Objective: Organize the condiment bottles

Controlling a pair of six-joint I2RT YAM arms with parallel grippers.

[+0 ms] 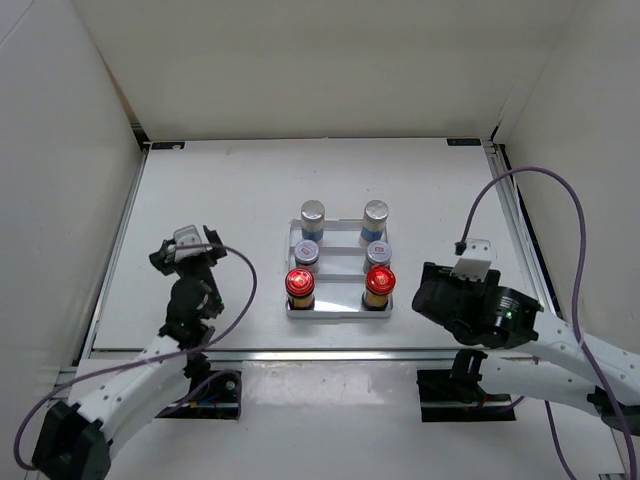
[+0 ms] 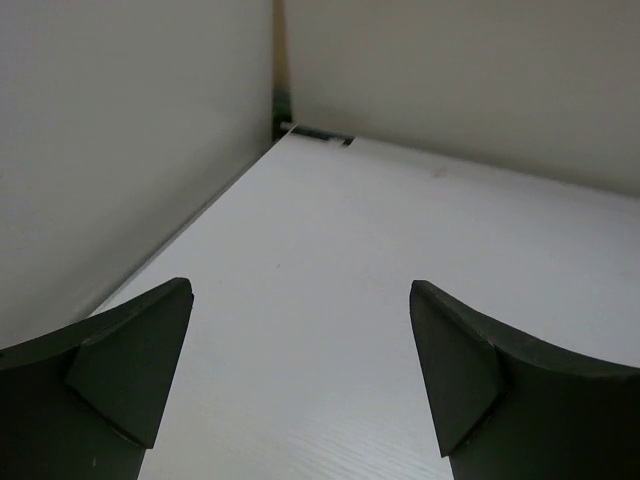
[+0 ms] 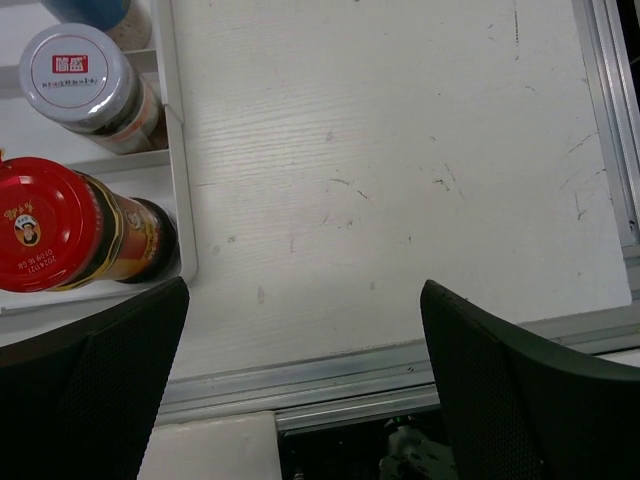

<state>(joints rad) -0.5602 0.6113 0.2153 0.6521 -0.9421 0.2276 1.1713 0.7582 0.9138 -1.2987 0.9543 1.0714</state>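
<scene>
Six condiment bottles stand in the white stepped tray (image 1: pixel 340 310) at the table's middle. Two tall silver-capped ones (image 1: pixel 313 214) (image 1: pixel 375 213) are at the back, two short silver-lidded ones (image 1: pixel 306 253) (image 1: pixel 378 253) in the middle row, two red-capped amber ones (image 1: pixel 299 284) (image 1: pixel 379 281) in front. My left gripper (image 1: pixel 186 250) is open and empty, left of the tray. My right gripper (image 1: pixel 440 293) is open and empty, right of the tray near the front edge. The right wrist view shows the right red-capped bottle (image 3: pixel 60 225) and a short silver-lidded one (image 3: pixel 85 80).
White walls enclose the table on three sides. A metal rail (image 3: pixel 400 365) runs along the near edge below my right gripper. The left wrist view shows bare table (image 2: pixel 400 250) and the back left corner (image 2: pixel 280 125).
</scene>
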